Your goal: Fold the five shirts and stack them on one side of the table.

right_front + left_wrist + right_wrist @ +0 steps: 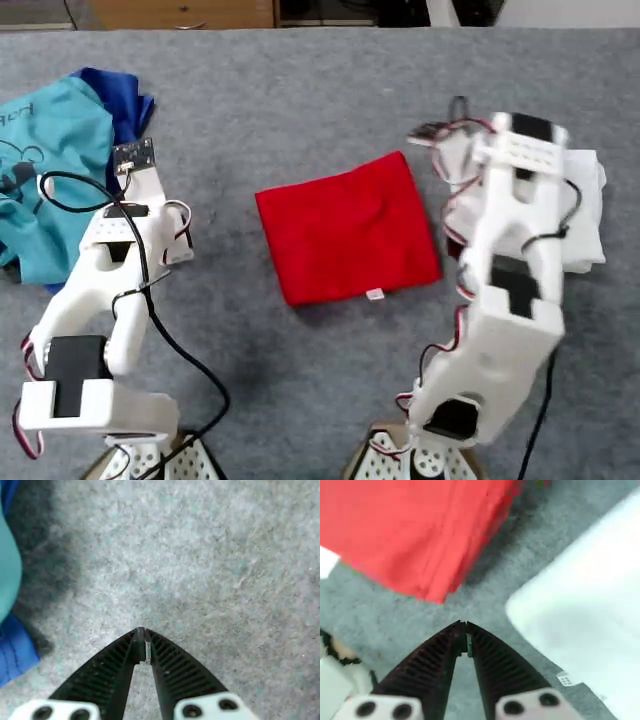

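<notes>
A folded red shirt (345, 230) lies in the middle of the grey table. At the right, a folded white shirt (585, 215) sits partly under the right arm (515, 250). My right gripper (464, 626) is shut and holds nothing. It hangs over the bare strip between the red shirt (410, 530) and the white shirt (590, 605). A crumpled teal shirt (50, 170) and a blue shirt (115, 95) are heaped at the far left. My left gripper (141, 632) is shut and empty above bare table, just beside the teal shirt (7, 575) and the blue shirt (15, 650).
The left arm (110, 260) stands at the front left with a black cable looping off it. A wooden cabinet (185, 12) runs along behind the table's far edge. Open grey felt (300, 100) stretches between the shirt heap and the red shirt.
</notes>
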Available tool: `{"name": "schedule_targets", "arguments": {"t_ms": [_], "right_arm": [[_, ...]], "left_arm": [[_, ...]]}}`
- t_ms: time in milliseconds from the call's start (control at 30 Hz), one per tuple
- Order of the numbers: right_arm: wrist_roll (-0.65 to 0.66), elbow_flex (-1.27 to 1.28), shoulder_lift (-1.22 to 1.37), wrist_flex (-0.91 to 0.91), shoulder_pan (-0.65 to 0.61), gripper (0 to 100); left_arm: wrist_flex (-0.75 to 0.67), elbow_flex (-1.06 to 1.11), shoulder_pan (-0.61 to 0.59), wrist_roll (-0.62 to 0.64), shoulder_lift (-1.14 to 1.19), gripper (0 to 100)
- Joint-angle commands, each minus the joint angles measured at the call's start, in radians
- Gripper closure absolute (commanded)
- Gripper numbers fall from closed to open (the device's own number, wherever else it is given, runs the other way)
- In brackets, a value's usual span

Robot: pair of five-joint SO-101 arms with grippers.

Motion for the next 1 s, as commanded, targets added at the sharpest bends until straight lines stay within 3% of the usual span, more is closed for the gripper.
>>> {"name": "schedule_targets", "arguments": {"t_ms": [0, 233, 367, 533, 700, 833, 967], "right_arm": [[0.005, 0.062, -0.062, -0.083, 0.019, 99.5], [-0.121, 0.058, -0.208, -0.06, -0.056, 99.5], [-0.135, 0.081, -0.326, -0.034, -0.148, 99.5], [-0.307, 0.257, -0.309, -0.178, -0.2, 99.5], [-0.353, 0.435, -0.239, -0.41, -0.199, 99.5], [-0.358, 0.475, -0.136, -0.512, -0.185, 99.5], [-0.351, 0.415, -0.099, -0.485, -0.163, 99.5]], "left_arm": [[-0.015, -0.006, -0.003, -0.008, -0.042, 98], [-0.009, -0.014, 0.026, -0.002, -0.051, 98], [0.132, -0.138, 0.163, 0.009, -0.096, 98], [0.213, -0.399, 0.345, 0.137, -0.096, 98], [0.204, -0.595, 0.457, 0.155, 0.091, 98], [0.166, -0.695, 0.413, 0.155, 0.374, 98], [0.207, -0.855, 0.385, 0.126, 0.613, 98]]}}
